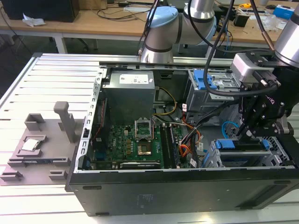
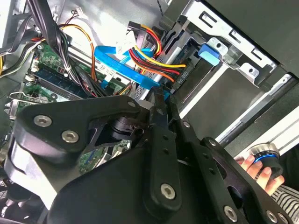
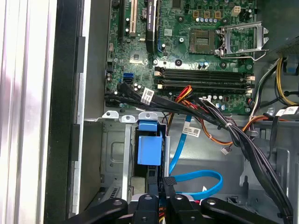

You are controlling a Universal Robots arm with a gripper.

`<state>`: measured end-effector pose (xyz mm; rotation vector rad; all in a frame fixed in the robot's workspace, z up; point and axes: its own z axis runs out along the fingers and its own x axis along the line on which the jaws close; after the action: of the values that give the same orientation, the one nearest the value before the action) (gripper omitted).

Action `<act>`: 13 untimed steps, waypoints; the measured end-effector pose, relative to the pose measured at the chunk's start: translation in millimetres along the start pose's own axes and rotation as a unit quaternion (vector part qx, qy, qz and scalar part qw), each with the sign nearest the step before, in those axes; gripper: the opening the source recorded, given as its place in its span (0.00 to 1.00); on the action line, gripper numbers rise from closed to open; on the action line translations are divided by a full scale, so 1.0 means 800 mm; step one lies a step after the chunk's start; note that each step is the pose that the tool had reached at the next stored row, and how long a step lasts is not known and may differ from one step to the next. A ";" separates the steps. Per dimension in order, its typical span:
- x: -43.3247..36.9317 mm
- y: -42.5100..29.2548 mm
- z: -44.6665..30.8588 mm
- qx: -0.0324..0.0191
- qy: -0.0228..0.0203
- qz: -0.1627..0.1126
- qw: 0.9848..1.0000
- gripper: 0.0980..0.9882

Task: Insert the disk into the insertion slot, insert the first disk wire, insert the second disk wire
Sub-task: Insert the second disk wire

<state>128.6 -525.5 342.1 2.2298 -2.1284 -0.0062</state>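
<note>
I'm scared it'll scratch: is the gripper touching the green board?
Apart. In the exterior view the gripper hangs at the drive cage, clear of the green board.

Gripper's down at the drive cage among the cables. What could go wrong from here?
1. The gripper sits right at the blue wire, with the red and orange wire bundle beside it; either might snag as it moves.
2. A person's hand is near the gripper in the second wrist view; contact is possible.
</note>
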 end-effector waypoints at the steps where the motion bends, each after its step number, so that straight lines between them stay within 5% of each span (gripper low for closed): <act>1: 0.000 0.0000 0.0004 0.000 0.000 0.000 1.000 0.07; 9: 0.007 0.0003 0.0015 0.000 0.001 0.000 1.000 0.07; 13: 0.005 0.0002 0.0013 -0.001 0.017 0.001 1.000 0.07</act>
<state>128.6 -529.7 341.2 2.2118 -2.1126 0.0289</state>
